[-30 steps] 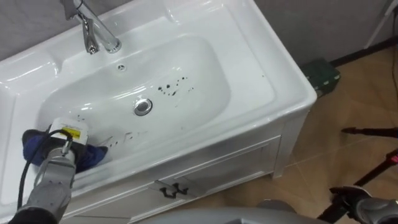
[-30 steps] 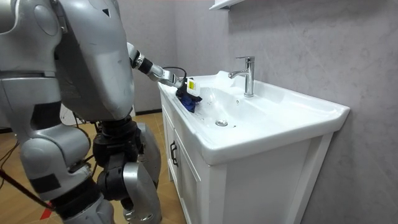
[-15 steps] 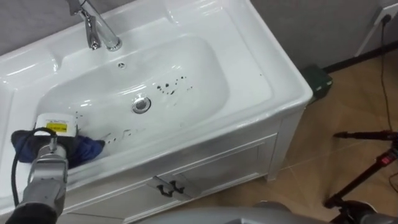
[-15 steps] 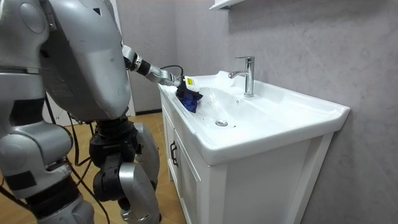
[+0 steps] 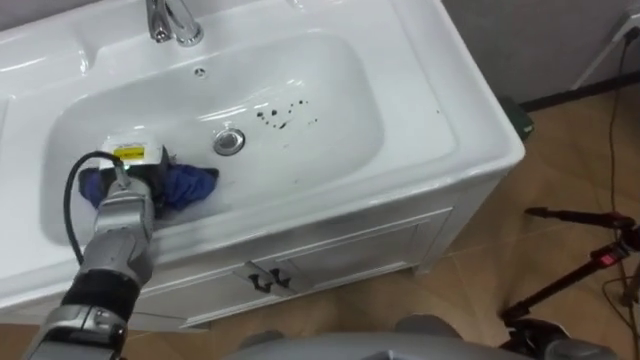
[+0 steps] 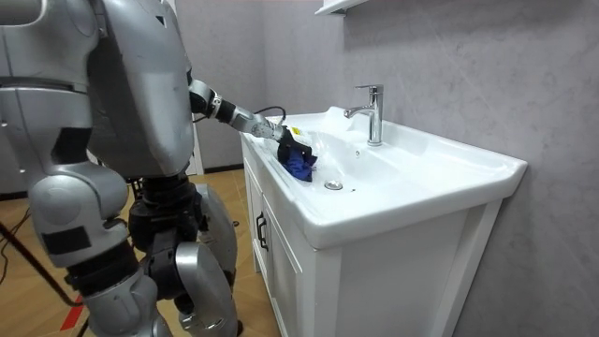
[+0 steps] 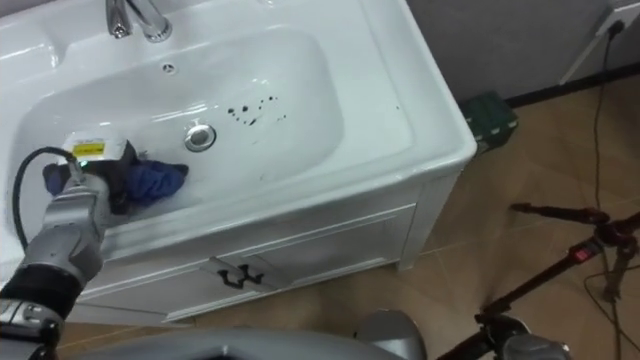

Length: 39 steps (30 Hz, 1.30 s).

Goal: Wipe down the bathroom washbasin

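Bathroom corner with grey walls and a brown tiled floor

A white vanity cabinet (image 6: pixel 281 271) with dark door handles (image 5: pixel 262 283) stands against a rough grey plaster wall (image 6: pixel 449 65), and a white shelf (image 6: pixel 329 7) is fixed high on that wall. The brown floor tiles (image 5: pixel 580 150) have pale joints; a green box (image 7: pixel 490 113) sits on them just beside the cabinet's end, with black tripod legs (image 7: pixel 555 211) spread farther out.

Faucet (image 5: pixel 175 20), cabinet (image 5: pixel 330 260), green box (image 7: pixel 490 115), tripod (image 5: pixel 575 214)
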Tool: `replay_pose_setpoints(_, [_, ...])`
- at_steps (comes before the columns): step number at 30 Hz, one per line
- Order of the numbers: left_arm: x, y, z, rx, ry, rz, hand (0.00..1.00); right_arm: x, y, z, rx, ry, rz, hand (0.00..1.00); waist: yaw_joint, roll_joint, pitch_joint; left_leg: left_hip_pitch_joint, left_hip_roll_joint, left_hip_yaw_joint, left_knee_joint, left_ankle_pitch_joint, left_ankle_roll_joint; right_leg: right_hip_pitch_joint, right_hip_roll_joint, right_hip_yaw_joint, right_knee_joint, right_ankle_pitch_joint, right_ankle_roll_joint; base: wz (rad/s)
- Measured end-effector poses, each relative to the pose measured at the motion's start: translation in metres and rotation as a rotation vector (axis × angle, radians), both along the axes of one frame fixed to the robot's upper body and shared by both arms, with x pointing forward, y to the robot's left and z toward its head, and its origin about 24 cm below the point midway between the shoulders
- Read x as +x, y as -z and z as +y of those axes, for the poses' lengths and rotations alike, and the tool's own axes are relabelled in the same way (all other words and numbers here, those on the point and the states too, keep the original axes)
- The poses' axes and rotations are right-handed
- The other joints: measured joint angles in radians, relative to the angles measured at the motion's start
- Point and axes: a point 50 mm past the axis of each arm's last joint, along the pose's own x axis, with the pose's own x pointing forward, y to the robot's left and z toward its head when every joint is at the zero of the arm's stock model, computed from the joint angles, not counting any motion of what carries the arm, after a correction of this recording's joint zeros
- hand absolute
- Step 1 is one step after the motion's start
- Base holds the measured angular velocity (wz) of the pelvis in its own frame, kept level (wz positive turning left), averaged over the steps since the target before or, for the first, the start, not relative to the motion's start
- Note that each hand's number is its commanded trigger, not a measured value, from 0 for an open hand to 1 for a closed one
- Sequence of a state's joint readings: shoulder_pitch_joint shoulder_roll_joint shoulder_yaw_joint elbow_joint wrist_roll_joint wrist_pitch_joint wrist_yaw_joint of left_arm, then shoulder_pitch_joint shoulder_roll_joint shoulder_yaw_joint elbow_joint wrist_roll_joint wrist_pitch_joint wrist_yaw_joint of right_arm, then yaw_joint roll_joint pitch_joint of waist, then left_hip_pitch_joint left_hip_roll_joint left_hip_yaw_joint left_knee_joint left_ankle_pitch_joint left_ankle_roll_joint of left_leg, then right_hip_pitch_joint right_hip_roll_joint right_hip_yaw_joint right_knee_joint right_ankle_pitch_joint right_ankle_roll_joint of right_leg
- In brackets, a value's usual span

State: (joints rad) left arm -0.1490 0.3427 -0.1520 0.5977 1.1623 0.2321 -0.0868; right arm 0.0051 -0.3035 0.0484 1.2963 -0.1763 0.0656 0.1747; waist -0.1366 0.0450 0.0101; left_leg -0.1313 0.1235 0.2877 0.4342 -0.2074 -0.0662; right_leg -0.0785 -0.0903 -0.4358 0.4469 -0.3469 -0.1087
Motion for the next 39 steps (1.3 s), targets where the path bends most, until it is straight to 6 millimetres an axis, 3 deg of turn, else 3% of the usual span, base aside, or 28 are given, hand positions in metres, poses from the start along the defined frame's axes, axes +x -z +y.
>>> replay_pose_setpoints(7, [0.019,-0.004,-0.017,-0.066,0.019,-0.008,1.00,-0.004,0.001,0.001,-0.001,0.004,0.023,0.00,-0.029,-0.004,0.0047,-0.014,0.002,0.036,-0.003,0.000,0.000,-0.027,-0.006,0.001,0.009,0.000,0.001,-0.01])
replay_pose_setpoints(11, [0.037,-0.012,-0.023,-0.062,0.039,-0.008,1.00,-0.007,0.003,0.003,-0.002,-0.002,0.048,0.00,-0.032,-0.016,0.0150,-0.029,0.002,0.054,-0.002,0.000,0.001,-0.051,-0.014,0.010,0.033,-0.001,0.001,-0.03])
replay_pose_setpoints(20, [0.047,-0.012,-0.023,-0.122,-0.012,0.007,1.00,-0.007,0.006,0.011,0.013,-0.003,0.053,0.00,-0.053,-0.011,0.0166,-0.033,0.009,0.094,0.012,-0.008,0.014,-0.084,-0.015,0.045,0.044,0.008,0.006,-0.10])
replay_pose_setpoints(28, [0.053,-0.013,-0.022,-0.426,-0.172,-0.051,1.00,0.003,0.005,0.012,0.001,0.031,0.015,0.00,-0.054,-0.014,0.0155,-0.035,0.009,0.124,0.015,-0.013,0.023,-0.107,-0.017,0.074,0.059,0.011,0.009,-0.10])
replay_pose_setpoints(33, [0.063,-0.020,-0.039,-0.625,-0.177,-0.110,1.00,0.003,0.006,0.016,-0.002,0.000,0.020,0.00,-0.053,-0.034,0.0132,-0.063,0.016,0.148,0.041,-0.015,0.026,-0.128,-0.029,0.072,0.082,0.009,0.010,0.01])
replay_pose_setpoints(36, [0.066,-0.023,-0.049,-0.664,-0.135,-0.144,1.00,0.007,0.006,0.019,0.005,-0.012,0.009,0.00,-0.051,-0.050,0.0194,-0.071,0.021,0.148,0.059,-0.023,0.039,-0.130,-0.029,0.071,0.089,0.007,0.013,0.03])
replay_pose_setpoints(39, [0.067,-0.024,-0.055,-0.656,-0.108,-0.163,1.00,0.009,0.007,0.022,0.014,-0.037,0.013,0.00,-0.054,-0.055,0.0197,-0.082,0.022,0.138,0.076,-0.027,0.045,-0.132,-0.029,0.069,0.088,0.009,0.018,0.06])
